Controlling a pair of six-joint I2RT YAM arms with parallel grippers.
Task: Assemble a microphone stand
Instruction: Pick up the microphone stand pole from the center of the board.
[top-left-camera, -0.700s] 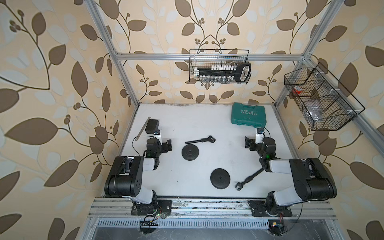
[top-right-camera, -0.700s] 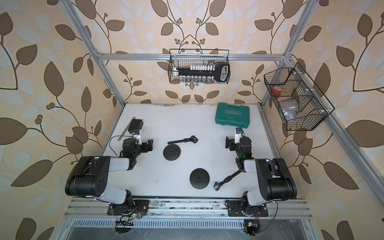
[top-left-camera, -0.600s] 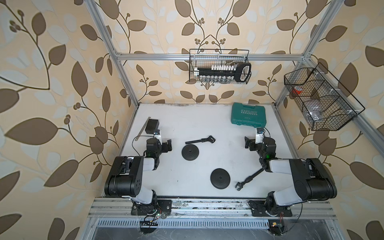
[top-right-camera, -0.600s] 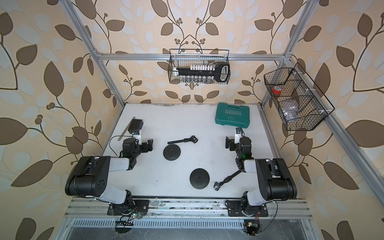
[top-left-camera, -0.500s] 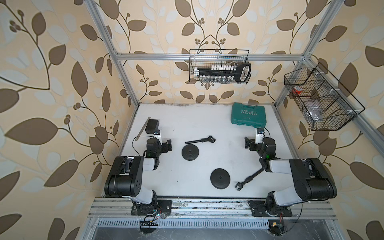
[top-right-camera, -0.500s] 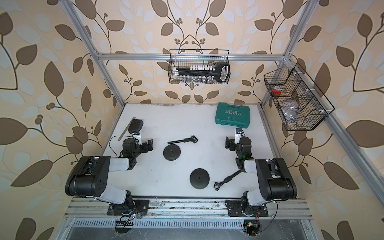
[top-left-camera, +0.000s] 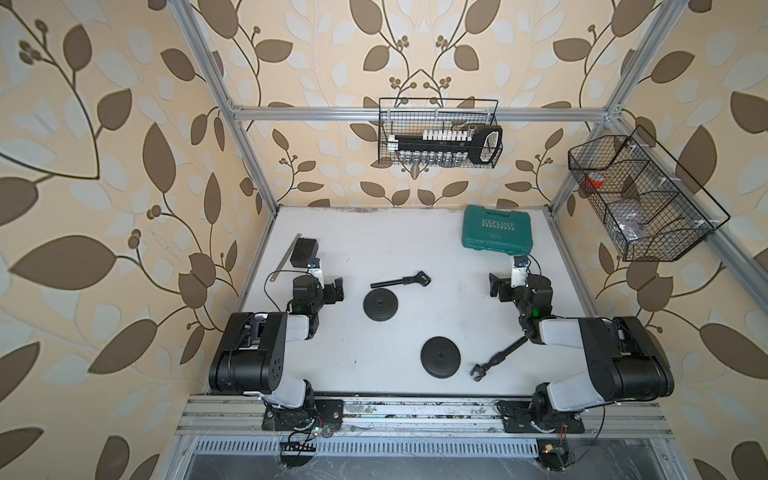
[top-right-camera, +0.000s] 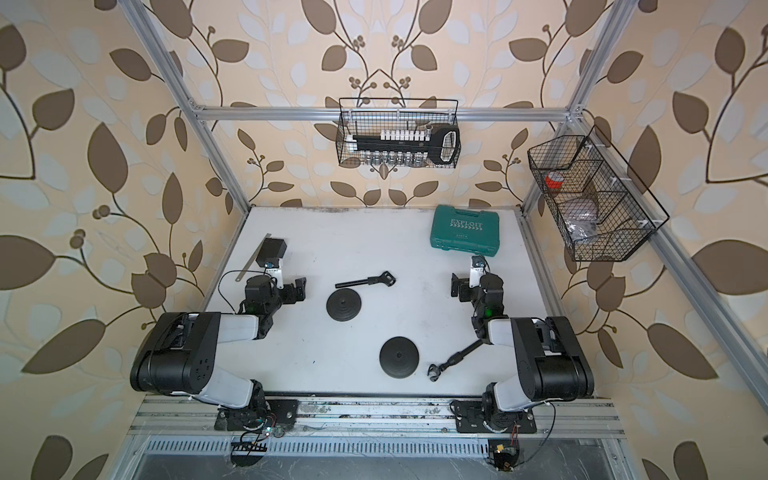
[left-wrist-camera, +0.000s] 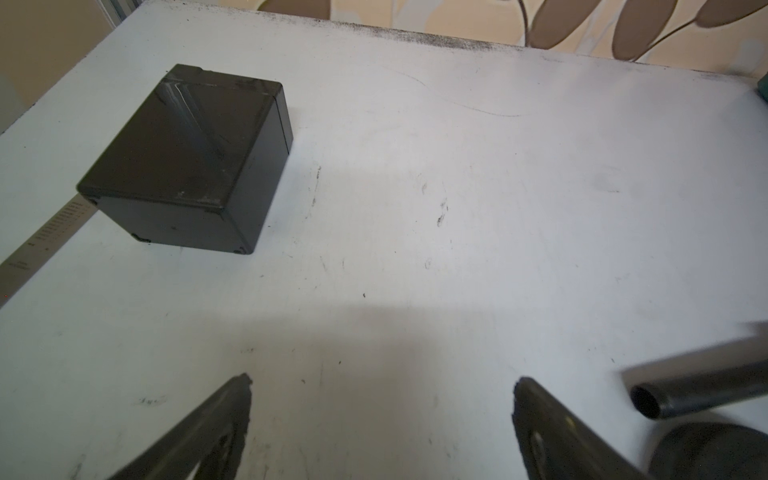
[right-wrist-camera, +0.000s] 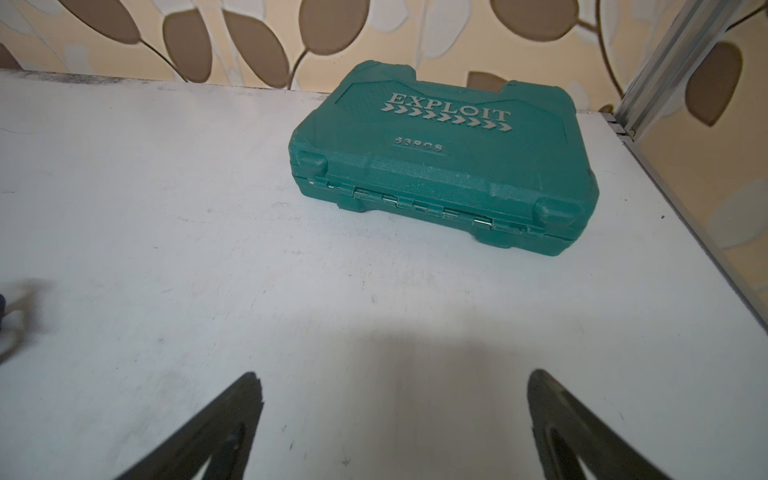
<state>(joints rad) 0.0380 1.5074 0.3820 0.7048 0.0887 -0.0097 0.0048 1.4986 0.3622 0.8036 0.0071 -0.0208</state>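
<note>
Two round black bases lie on the white table in both top views, one mid-table (top-left-camera: 380, 305) and one nearer the front (top-left-camera: 440, 357). A black pole with a clip end (top-left-camera: 401, 280) lies behind the mid-table base. A second clip pole (top-left-camera: 498, 357) lies to the right of the front base. My left gripper (top-left-camera: 319, 286) (left-wrist-camera: 382, 386) stands open and empty, to the left of the mid-table base. The pole's hollow end (left-wrist-camera: 698, 386) and the base's rim (left-wrist-camera: 715, 453) show beside it. My right gripper (top-left-camera: 517, 286) (right-wrist-camera: 392, 382) is open and empty over bare table.
A green tool case (top-left-camera: 496, 228) (right-wrist-camera: 440, 166) sits at the back right, ahead of the right gripper. A black box (top-left-camera: 304, 251) (left-wrist-camera: 187, 158) and a metal ruler (left-wrist-camera: 37, 245) lie at the left edge. Wire baskets hang on the back wall (top-left-camera: 438, 133) and the right wall (top-left-camera: 640, 199).
</note>
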